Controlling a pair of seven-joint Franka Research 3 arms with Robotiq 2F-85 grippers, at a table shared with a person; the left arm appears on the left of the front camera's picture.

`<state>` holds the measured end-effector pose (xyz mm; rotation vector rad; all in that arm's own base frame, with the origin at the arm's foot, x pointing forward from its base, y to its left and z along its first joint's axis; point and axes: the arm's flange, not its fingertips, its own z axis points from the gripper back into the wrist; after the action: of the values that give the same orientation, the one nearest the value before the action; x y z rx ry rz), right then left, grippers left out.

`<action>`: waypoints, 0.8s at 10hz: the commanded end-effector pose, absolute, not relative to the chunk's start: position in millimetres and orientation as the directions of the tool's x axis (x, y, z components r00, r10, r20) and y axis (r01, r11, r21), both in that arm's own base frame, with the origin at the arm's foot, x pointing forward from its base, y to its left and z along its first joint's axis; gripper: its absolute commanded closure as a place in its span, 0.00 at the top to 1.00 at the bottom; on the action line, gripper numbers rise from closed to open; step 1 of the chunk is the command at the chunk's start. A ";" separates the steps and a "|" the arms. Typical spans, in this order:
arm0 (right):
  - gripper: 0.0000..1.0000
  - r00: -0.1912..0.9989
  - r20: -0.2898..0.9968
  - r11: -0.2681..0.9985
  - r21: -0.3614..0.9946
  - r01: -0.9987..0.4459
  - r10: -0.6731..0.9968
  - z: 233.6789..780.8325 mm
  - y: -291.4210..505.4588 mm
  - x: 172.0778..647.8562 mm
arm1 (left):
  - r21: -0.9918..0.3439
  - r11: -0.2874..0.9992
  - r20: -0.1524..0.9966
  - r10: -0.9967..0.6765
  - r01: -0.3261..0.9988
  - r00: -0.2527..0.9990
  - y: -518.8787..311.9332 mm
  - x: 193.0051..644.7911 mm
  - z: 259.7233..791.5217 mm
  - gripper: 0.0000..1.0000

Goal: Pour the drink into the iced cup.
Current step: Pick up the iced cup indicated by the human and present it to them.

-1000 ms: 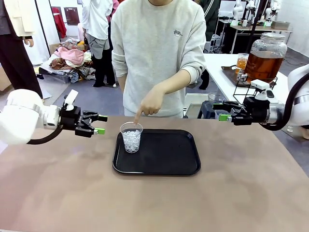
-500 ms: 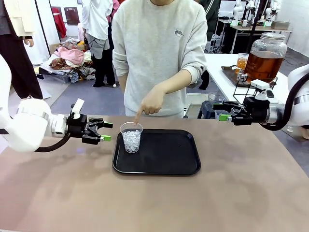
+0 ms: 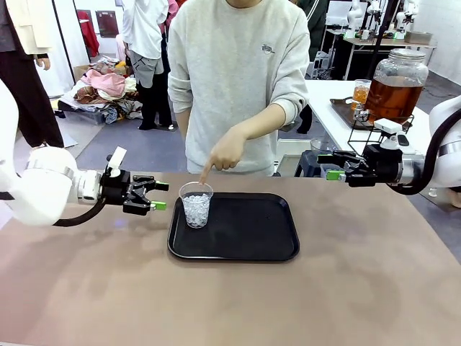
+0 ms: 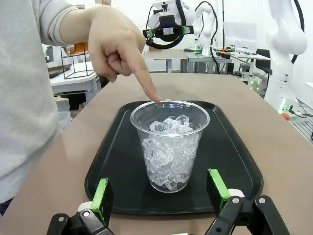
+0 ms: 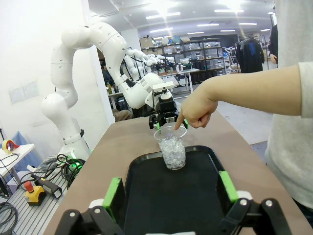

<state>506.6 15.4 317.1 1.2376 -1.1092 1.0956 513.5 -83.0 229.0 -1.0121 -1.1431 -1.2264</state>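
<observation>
From the front, the left gripper [image 3: 153,196] hangs released and empty just left of the iced cup [image 3: 196,204] on the tray [image 3: 245,249], while the drink [image 3: 392,97] sits in a jar far right, so no pour can begin. In the left wrist view the person's hand [image 4: 115,46] touches the cup's far rim; moving in could strike that finger or tip the cup. In the right wrist view the right gripper [image 5: 171,191], also released and empty, faces the distant cup, and reaching across risks hitting the person's forearm.
</observation>
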 end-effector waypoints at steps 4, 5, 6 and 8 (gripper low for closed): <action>1.00 0.147 0.989 0.034 0.146 -0.989 0.021 320.5 15.8 508.0 | 0.003 0.066 0.991 -0.136 0.998 0.006 -99.6 512.9 218.4 1.00; 1.00 0.147 0.989 0.034 0.146 -0.989 0.021 320.5 15.8 508.0 | 0.000 0.071 0.992 -0.129 0.997 0.009 -102.6 513.5 215.7 1.00; 1.00 0.147 0.989 0.034 0.146 -0.989 0.021 320.5 15.8 508.0 | -0.001 0.073 0.993 -0.119 0.997 0.009 -105.0 514.6 214.0 1.00; 1.00 0.147 0.989 0.034 0.146 -0.989 0.021 320.5 15.8 508.0 | -0.001 0.069 0.993 -0.122 0.998 0.009 -112.7 516.6 209.1 1.00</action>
<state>506.6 15.3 317.1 1.2376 -1.1092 1.0956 511.5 -106.4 210.0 -1.0704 -1.1162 -1.2265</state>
